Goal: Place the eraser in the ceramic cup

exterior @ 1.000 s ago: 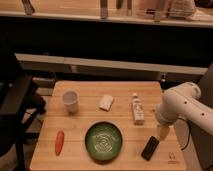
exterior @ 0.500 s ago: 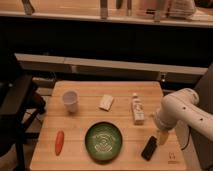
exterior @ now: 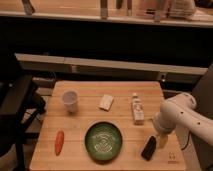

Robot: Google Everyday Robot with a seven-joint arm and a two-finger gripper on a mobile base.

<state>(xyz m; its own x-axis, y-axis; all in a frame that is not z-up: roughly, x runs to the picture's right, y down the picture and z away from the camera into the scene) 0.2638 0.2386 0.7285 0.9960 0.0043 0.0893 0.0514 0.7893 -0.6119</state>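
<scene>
The eraser, a flat black block, lies on the wooden table near its front right corner, just right of the green bowl. The ceramic cup, small, white and handleless, stands upright at the table's left rear, far from the eraser. My gripper hangs from the white arm at the right edge of the table. It points down, right beside the eraser's upper right end. The gripper is open and holds nothing.
A green patterned bowl sits front centre. A small pale block lies mid-table, a small bottle lies to its right, and an orange carrot-like piece lies front left. A dark chair stands at the left.
The arm has come down and slightly forward, bringing the gripper lower and closer to the eraser. Nothing on the table has moved.
</scene>
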